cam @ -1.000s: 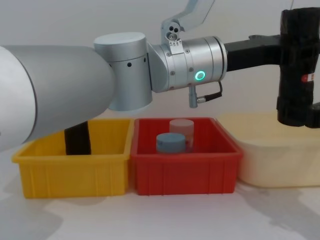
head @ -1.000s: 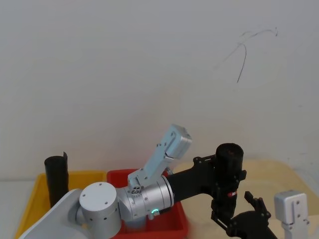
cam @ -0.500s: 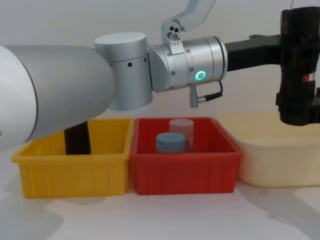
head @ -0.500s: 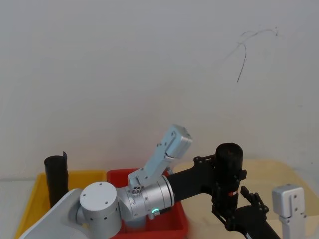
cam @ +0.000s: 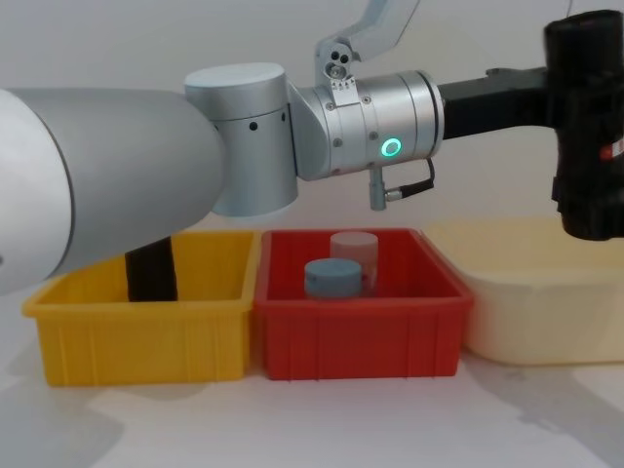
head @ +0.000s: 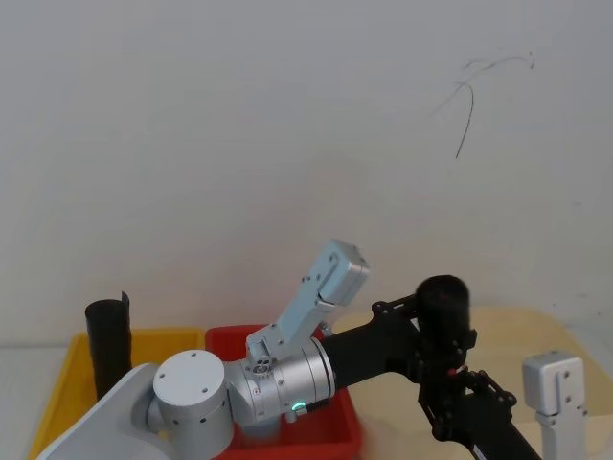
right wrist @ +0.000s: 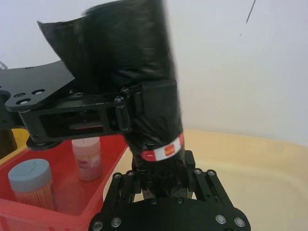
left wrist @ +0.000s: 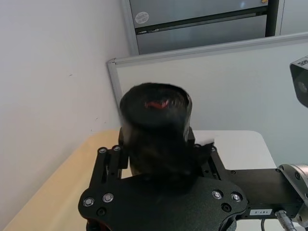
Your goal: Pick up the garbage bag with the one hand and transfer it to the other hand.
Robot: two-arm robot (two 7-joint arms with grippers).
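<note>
The garbage bag, a black glossy roll with a red-and-white sticker band near its lower end, hangs upright in the air above the cream tub. My left gripper, on the silver arm with the green ring, is shut on the roll's middle from the side. Below it, my right gripper reaches in from the front right, its fingers pressed against the roll's lower end. In the head view the garbage bag stands between the left gripper and the right gripper. The garbage bag shows at the chest view's right edge.
A yellow bin at the left holds a taller plain black roll. The red bin in the middle holds a blue-capped jar and a pale bottle. A cream tub stands at the right.
My right gripper has moved in from the right and up around the roll's lower end. The roll has shifted slightly to the right. The left arm has stayed put.
</note>
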